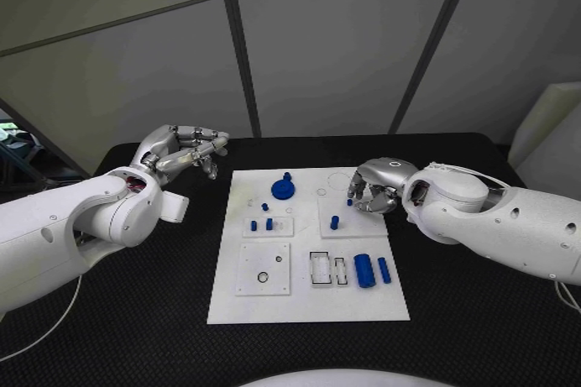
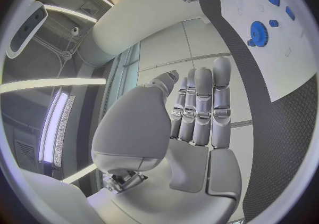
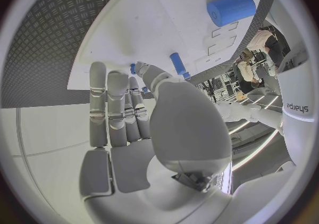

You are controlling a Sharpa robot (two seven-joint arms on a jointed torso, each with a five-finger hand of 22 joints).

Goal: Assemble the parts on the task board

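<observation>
Two hands up: my left hand (image 1: 181, 152) off task board (image 1: 309, 307) far-left corner, fingers apart, holding nothing; my right hand (image 1: 373, 188) over board's right edge, fingers curled beside blue peg (image 1: 334, 222), grasp unclear.

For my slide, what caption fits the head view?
Two robot hands flank a white task board dotted with blue parts.

Robot lab: grey partition panels (image 1: 327, 60), black test table (image 1: 484, 320).
</observation>
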